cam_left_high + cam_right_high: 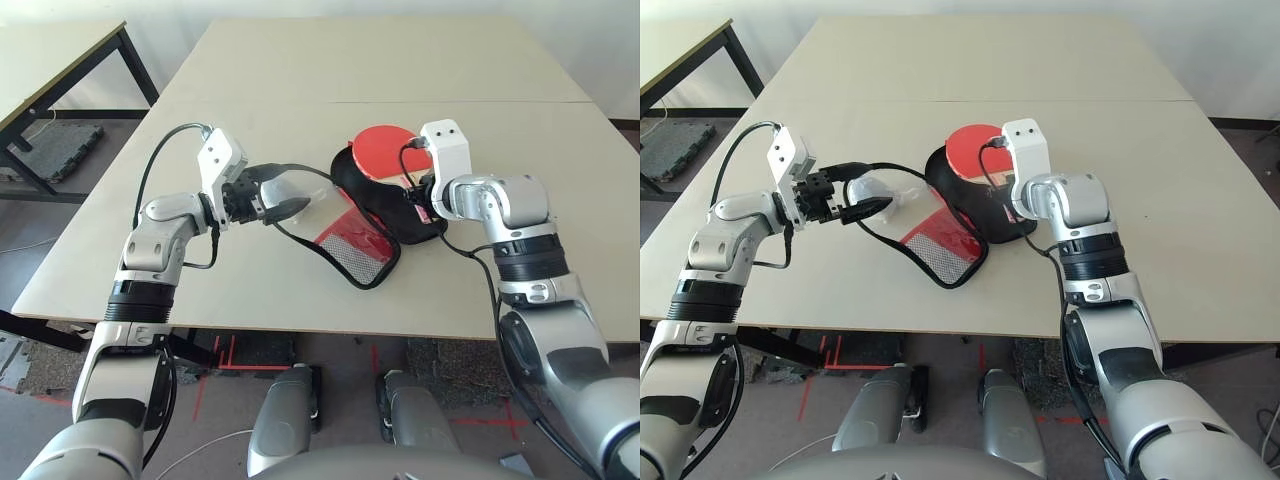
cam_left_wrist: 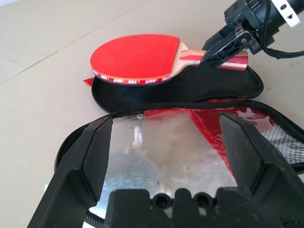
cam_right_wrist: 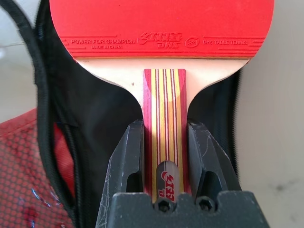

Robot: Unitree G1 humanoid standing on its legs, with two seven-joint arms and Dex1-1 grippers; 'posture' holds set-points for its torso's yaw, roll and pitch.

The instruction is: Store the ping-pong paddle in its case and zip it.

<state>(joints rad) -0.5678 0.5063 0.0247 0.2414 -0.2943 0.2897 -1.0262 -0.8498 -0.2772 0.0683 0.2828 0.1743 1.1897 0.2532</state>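
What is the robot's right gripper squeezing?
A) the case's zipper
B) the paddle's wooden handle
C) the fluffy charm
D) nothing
B: in the right wrist view the right gripper has a finger on each side of the ping-pong paddle, pinching its striped wooden handle above the open case.

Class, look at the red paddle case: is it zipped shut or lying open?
Open. The case has its mesh-pocket flap folded away, showing black lining, with the ping-pong paddle above that lining.
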